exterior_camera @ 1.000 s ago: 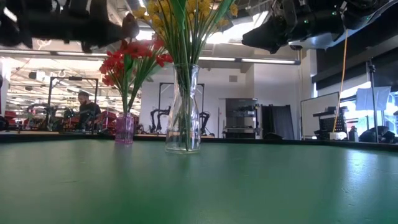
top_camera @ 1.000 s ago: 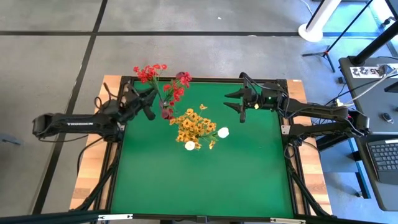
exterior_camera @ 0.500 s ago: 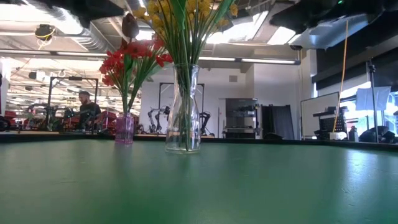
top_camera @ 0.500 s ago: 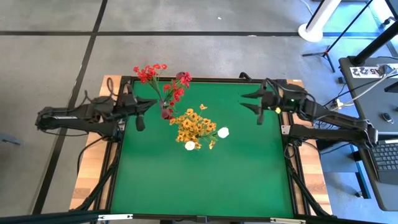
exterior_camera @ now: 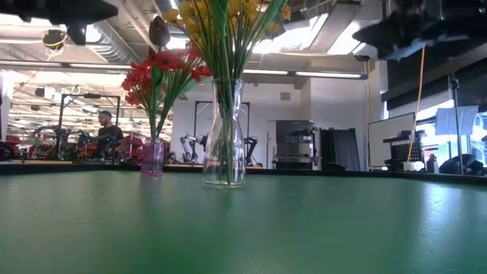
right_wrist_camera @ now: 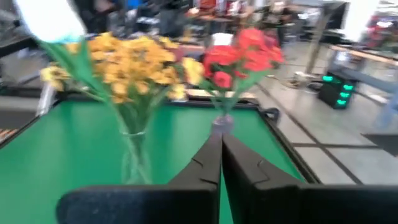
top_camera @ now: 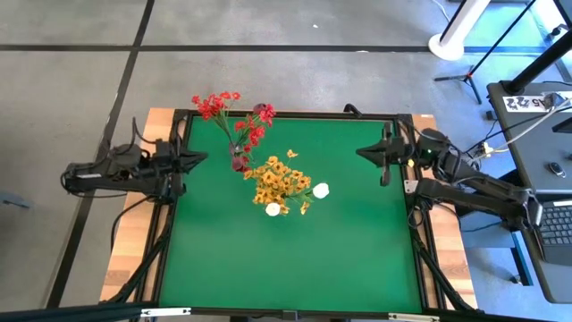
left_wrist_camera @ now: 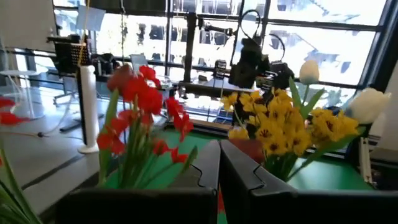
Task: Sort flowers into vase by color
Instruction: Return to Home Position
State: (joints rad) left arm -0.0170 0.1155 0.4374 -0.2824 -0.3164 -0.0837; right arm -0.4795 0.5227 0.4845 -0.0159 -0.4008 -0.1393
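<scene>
Red flowers (top_camera: 217,105) and a dark pink bud (top_camera: 264,112) stand with their stems in a small pink vase (exterior_camera: 152,158) at the table's far side. Yellow-orange flowers (top_camera: 279,182) with two white buds (top_camera: 320,190) stand in a clear glass vase (exterior_camera: 225,137) near the middle. My left gripper (top_camera: 197,157) is shut and holds nothing; it hangs level at the table's left edge, pointing at the vases. My right gripper (top_camera: 364,153) is shut and holds nothing at the right edge, also level. Both wrist views show the shut fingers (left_wrist_camera: 219,169) (right_wrist_camera: 220,155) with the bouquets beyond.
The green table top (top_camera: 295,259) lies bare on its near half. A black frame (top_camera: 175,114) rims the table. A desk with a laptop (top_camera: 554,224) stands off to the right. Beyond the far edge, the low view shows a person (exterior_camera: 106,133) in the room.
My left gripper has drawn back from the red flowers toward the table's left edge, risen, levelled out and shut. My right gripper has drawn back toward the right edge and shut. The flowers and vases have stayed where they were.
</scene>
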